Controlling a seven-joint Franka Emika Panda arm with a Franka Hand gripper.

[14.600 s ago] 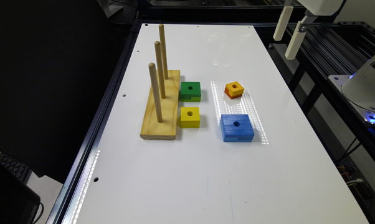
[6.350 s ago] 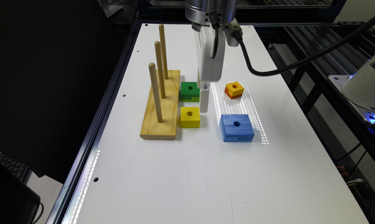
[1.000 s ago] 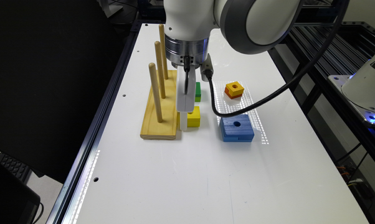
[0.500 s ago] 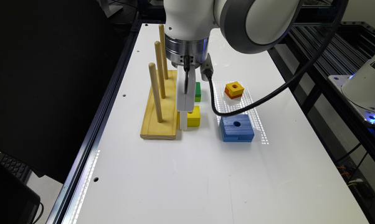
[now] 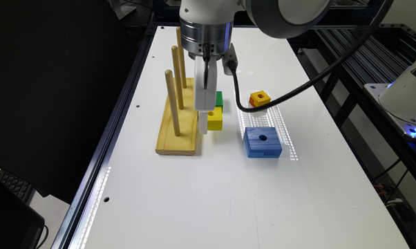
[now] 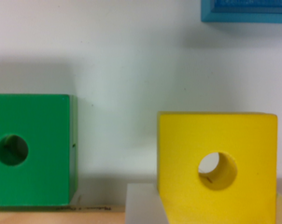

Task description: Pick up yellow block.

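Note:
The yellow block, a small square with a round centre hole, hangs just above the white table between the peg base and the blue block. My gripper is shut on it from above. In the wrist view the yellow block looks large and close, one pale finger pressed against its side, and bare table shows through its hole. The other finger is mostly hidden past the block's far side.
A green block lies right behind the yellow one. A wooden base with three upright pegs stands close on the exterior view's left. A blue block and a small orange-yellow block lie to the right.
My gripper has risen a little since half a second ago, and the yellow block has come up off the table with it.

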